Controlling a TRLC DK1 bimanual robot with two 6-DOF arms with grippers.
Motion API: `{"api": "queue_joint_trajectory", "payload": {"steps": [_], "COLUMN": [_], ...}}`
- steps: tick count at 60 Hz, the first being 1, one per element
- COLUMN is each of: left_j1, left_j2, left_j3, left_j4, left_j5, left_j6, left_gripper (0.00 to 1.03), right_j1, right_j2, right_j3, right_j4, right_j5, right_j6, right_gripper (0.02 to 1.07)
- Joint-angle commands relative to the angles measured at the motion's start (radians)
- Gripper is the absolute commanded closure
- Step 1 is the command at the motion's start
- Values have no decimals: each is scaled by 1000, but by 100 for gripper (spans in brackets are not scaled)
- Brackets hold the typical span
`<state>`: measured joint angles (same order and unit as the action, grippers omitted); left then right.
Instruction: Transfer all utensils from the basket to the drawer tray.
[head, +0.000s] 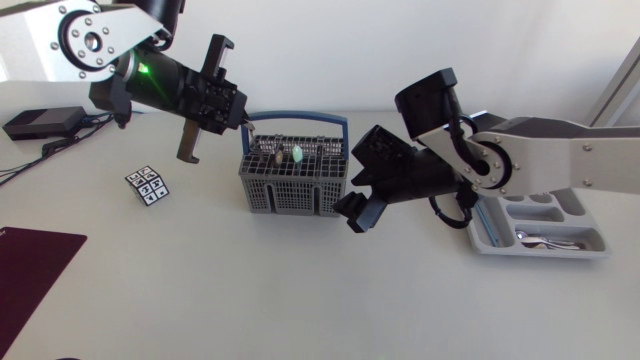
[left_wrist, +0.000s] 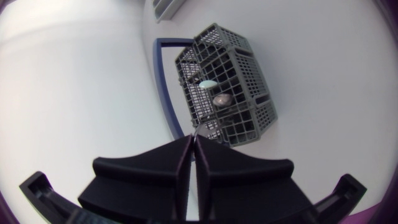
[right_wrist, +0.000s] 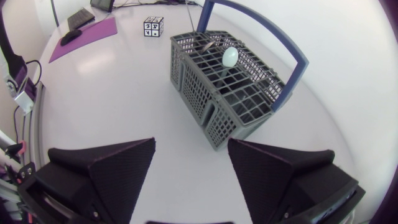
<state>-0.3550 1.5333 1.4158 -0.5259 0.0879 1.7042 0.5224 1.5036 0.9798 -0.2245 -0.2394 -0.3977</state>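
The grey basket (head: 295, 185) with a blue handle (head: 300, 118) stands mid-table. A pale green utensil head (head: 297, 154) and a brownish one (head: 278, 155) stick up inside it. My left gripper (head: 245, 122) hangs over the basket's left end, shut on the thin metal utensil (left_wrist: 200, 129), whose lower part still reaches into the basket (left_wrist: 230, 87). My right gripper (head: 352, 185) is just right of the basket, open and empty. In the right wrist view the gripper (right_wrist: 189, 155) faces the basket (right_wrist: 224, 87). The drawer tray (head: 590, 250) lies far right with cutlery (head: 540, 240) in it.
A small cube with black-and-white markers (head: 148, 185) sits left of the basket. A dark purple mat (head: 30, 270) lies at the front left edge. A black box (head: 40, 122) with cables is at the back left.
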Motion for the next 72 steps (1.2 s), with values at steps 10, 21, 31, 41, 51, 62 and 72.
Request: {"api": "queue_joint_trajectory", "payload": {"steps": [10,21,31,41,51,62,72], "left_j1": [2,-4,-25,-68,-134,-171,-165], "left_j2": [56,48,19,21,30,59,102], "left_j3": [117,156,199,224,181,164,166], "left_j4": [-72,-125,-192,-275,-301,-302,-313], "left_j5": [-2,-2,-4,-2,1,95,204], "left_j6": [-28,-150,-362,-646,-934,-1220,-1396], "left_gripper": [100,100,100,100,100,100,100], "right_j1": [10,11,11,16,56,142,217], "right_j2": [-19,-36,-66,-98,-143,-186,-215], "right_j3": [-23,-20,-32,-46,-70,-119,-162], "right_j4": [-10,-12,-18,-12,8,80,151], "right_j5": [-5,-5,-5,-1,57,167,259], "right_j6": [-13,-12,-10,-1,3,5,2], "right_gripper": [23,23,22,22,22,23,23]}}
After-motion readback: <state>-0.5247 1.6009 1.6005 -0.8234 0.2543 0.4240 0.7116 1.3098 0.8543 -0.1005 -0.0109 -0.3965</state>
